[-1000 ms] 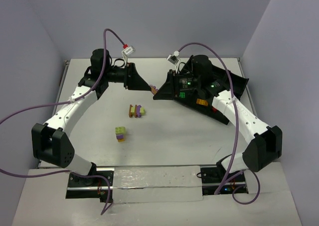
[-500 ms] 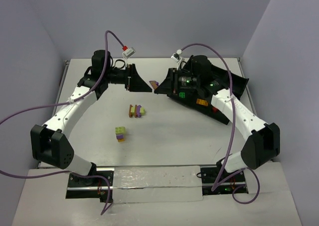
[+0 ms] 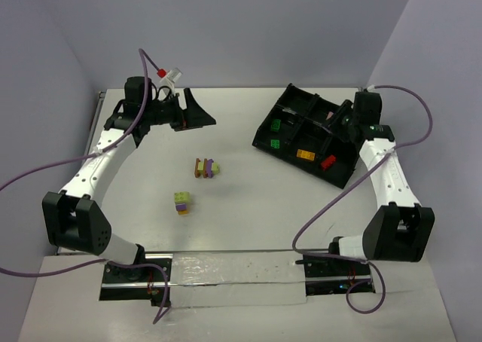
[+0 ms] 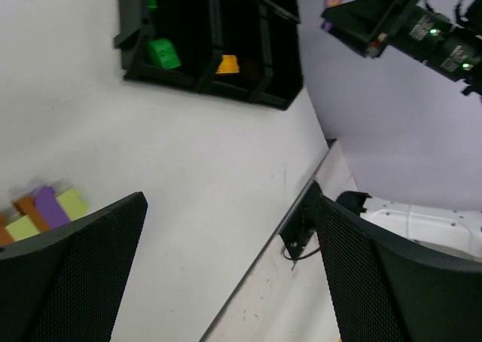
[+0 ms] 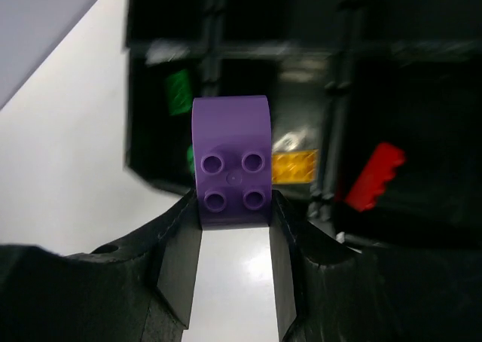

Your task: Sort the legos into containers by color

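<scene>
My right gripper (image 5: pixel 232 214) is shut on a purple lego (image 5: pixel 230 161), studs facing the camera, and hangs above the black tray of containers (image 5: pixel 343 78). In the top view this gripper (image 3: pixel 343 123) is over the tray's (image 3: pixel 269 117) right side. The compartments hold green (image 3: pixel 276 123), orange (image 3: pixel 305 154) and red (image 3: pixel 327 162) legos. My left gripper (image 3: pixel 197 112) is open and empty at the back left, its fingers (image 4: pixel 68 274) wide apart. Two multi-coloured lego clusters (image 3: pixel 205 167) (image 3: pixel 182 202) lie mid-table.
The table's far edge and side walls hem in the workspace. A purple cable (image 3: pixel 45 169) loops off the left arm, another (image 3: pixel 331 206) off the right. The left wrist view shows the right-hand table edge with a black bracket (image 4: pixel 300 225).
The left gripper opened, letting go of the purple lego, and drew back to the left. The right gripper closed on that lego and swung right with it over the tray.
</scene>
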Available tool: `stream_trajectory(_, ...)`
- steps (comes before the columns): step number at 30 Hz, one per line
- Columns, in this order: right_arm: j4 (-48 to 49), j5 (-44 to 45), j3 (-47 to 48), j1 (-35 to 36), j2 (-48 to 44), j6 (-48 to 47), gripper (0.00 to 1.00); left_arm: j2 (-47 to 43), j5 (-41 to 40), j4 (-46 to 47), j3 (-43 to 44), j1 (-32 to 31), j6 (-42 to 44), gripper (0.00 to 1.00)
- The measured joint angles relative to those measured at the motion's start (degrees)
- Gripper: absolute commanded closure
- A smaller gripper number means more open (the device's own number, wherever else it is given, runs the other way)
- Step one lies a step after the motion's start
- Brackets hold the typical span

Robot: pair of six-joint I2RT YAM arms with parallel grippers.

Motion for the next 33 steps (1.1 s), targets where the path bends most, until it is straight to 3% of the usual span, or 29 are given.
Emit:
stream_trajectory(10, -3.4, 11.2, 13.9, -8.6, 17.2, -0.2, 0.99, 0.3, -9.1, -8.1, 1.7, 0.0, 4.4, 0.01)
stream_trajectory(15, -5.6, 12.6, 20.7, -9.0, 24.3, -0.9, 0.86, 1.0, -9.5, -8.3, 3.3, 0.0, 5.3, 0.01)
stream_trajectory(18, -6.7, 13.4, 23.6, -9.1, 26.8, -1.4, 0.61, 1.4, -9.4, -8.2, 3.3, 0.0, 5.3, 0.01)
stream_trajectory(25, -7.8, 15.4, 25.5, -9.1, 29.6, -2.2, 0.39, 4.1, -9.4, -8.3, 3.3, 0.2, 5.6, 0.01)
stream_trajectory(28, -8.3, 16.0, 25.4, -9.1, 30.2, -2.6, 0.32, 5.0, -9.7, -8.4, 3.3, 0.3, 5.9, 0.01)
stream_trajectory(33, -8.7, 16.3, 25.5, -9.1, 30.6, -3.3, 0.29, 5.0, -9.9, -8.7, 3.7, 0.4, 6.7, 0.01)
